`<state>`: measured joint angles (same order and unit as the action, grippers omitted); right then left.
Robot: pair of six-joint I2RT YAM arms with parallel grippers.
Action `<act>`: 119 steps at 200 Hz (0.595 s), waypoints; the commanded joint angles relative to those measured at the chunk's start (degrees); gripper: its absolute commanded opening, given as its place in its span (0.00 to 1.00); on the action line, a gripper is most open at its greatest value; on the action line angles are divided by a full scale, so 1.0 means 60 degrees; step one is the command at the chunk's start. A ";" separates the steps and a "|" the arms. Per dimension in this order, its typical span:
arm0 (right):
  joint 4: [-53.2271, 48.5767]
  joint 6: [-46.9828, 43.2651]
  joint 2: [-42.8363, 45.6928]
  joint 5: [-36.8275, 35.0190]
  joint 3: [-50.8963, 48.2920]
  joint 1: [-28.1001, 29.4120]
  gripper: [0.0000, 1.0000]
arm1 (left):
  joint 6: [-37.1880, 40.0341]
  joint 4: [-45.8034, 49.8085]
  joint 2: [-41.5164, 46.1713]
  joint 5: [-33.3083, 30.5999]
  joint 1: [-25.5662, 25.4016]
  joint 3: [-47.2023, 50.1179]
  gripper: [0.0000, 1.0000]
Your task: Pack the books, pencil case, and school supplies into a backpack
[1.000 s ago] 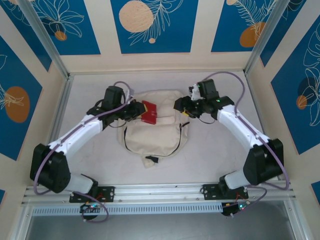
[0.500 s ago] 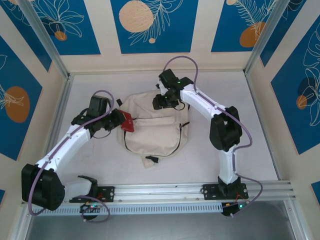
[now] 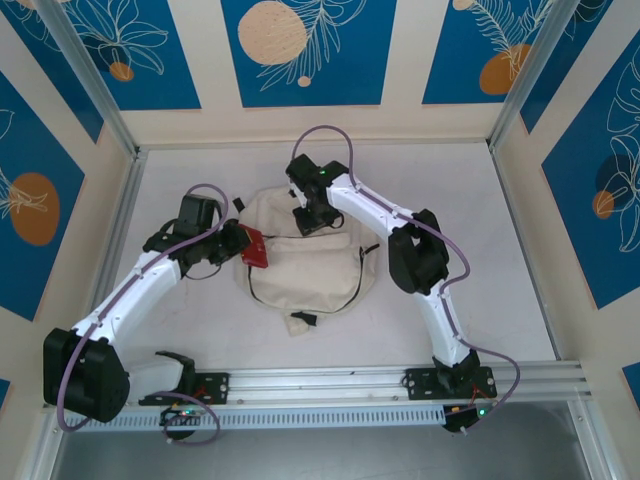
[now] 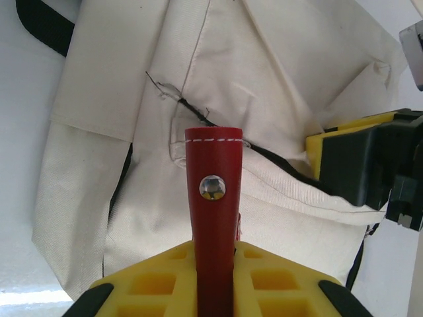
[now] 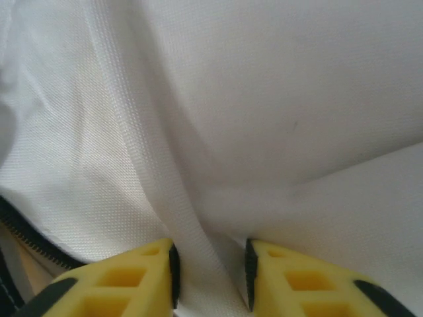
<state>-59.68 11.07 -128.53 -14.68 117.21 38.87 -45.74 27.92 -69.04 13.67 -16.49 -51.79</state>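
The cream backpack [image 3: 305,262] lies flat mid-table, its cloth [image 4: 277,66] under both wrists. My left gripper [image 3: 243,243] is shut on the dark-red pencil case [image 3: 255,247] at the backpack's left edge. In the left wrist view the case [image 4: 213,191] stands out from between the yellow fingers of that gripper [image 4: 215,267], snap stud up. My right gripper [image 3: 308,221] is down on the backpack's upper part. Its jaws [image 5: 210,267] are closing on a raised fold of the cloth [image 5: 264,99]. Books and other school supplies are out of view.
A black zipper line [image 5: 26,232] runs beside the right fingers. Black straps [image 3: 305,318] trail off the backpack's near end. The right gripper's yellow and black body [image 4: 360,165] sits close ahead of the pencil case. Metal frame posts and walls ring the table [image 3: 450,180].
The right arm swung left across to the backpack's top and its jaws narrowed onto a cloth fold. The left arm drew the pencil case from over the backpack back to its left edge.
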 commanded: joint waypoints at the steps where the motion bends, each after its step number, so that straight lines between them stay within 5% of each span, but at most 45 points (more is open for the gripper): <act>1: -0.0439 0.0198 0.0179 -0.0431 0.0886 -0.0049 0.18 | -0.0119 -0.0264 0.0085 0.0388 0.0126 0.0102 0.16; 32: -0.0043 0.0456 0.0755 -0.0506 0.1163 -0.0033 0.07 | -0.0378 -0.0804 0.0069 0.0992 0.0114 0.0299 0.16; 119: 0.0395 0.0834 0.1678 0.1314 0.1008 -0.0018 0.05 | -0.0916 -0.3723 -0.0773 0.3554 -0.0808 0.0635 0.15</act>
<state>-59.57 14.22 -123.74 -11.90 122.26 38.98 -49.71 13.13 -72.25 29.21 -18.72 -48.10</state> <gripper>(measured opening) 0.061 0.155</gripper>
